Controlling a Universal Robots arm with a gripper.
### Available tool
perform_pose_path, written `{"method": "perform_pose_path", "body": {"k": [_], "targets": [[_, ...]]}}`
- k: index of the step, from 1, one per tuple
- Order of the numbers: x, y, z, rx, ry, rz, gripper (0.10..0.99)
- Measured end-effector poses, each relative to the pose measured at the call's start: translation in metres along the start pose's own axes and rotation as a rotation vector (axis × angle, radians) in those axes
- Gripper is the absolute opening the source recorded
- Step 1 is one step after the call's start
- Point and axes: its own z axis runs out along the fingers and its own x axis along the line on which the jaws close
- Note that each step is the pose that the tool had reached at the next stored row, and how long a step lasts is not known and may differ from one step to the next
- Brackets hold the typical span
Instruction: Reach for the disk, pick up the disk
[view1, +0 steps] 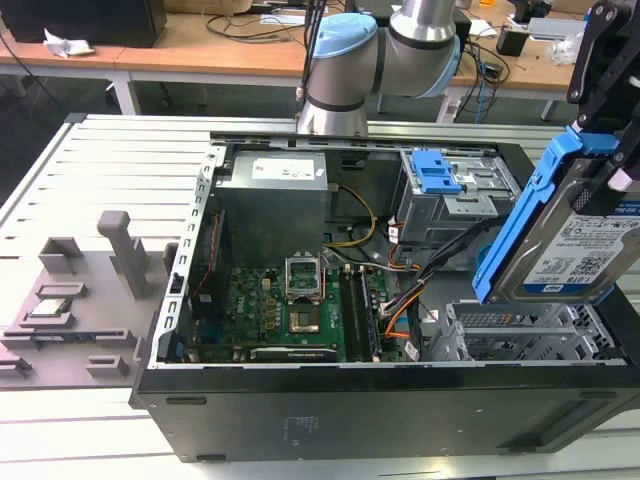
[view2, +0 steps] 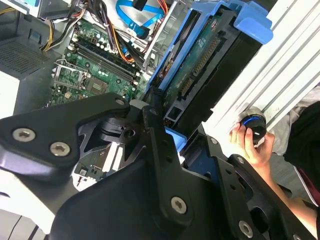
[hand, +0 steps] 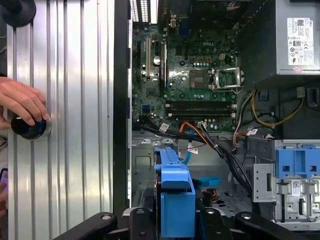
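Note:
The disk (view1: 575, 240) is a silver hard drive with a white-and-blue label and a blue bracket. It hangs tilted above the open computer case (view1: 330, 400), at the exterior view's right. My gripper (view1: 612, 150) comes down from above and is shut on it, black fingers on either side. In the second wrist view the disk (view2: 200, 65) shows its green circuit-board side between my gripper's (view2: 172, 132) fingers. The first wrist view looks along the blue bracket edge of the disk (hand: 175, 195), which sticks out from my gripper (hand: 175, 225) over the case.
Inside the case lie the motherboard (view1: 290, 300), cables (view1: 420, 270), a metal drive cage with a blue latch (view1: 440, 175) and the power supply (view1: 275, 190). A grey fixture (view1: 70, 300) holding a chip sits left. A person's hand (hand: 20, 102) rests on a black knob (hand: 30, 129) beside the case.

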Motion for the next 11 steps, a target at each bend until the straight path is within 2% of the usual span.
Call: {"method": "perform_pose_path", "body": {"k": [3,5,8,11], "targets": [[0.0000,-0.0006,0.0053,0.000,0.0000,0.000,0.369],[0.0000,-0.0011,0.0118,0.000,0.0001,0.000,0.369],[-0.0012,-0.0018,0.0255,0.000,0.0000,0.000,0.369],[-0.0074,-0.0018,0.0277,0.000,0.0000,0.000,0.369]]}}
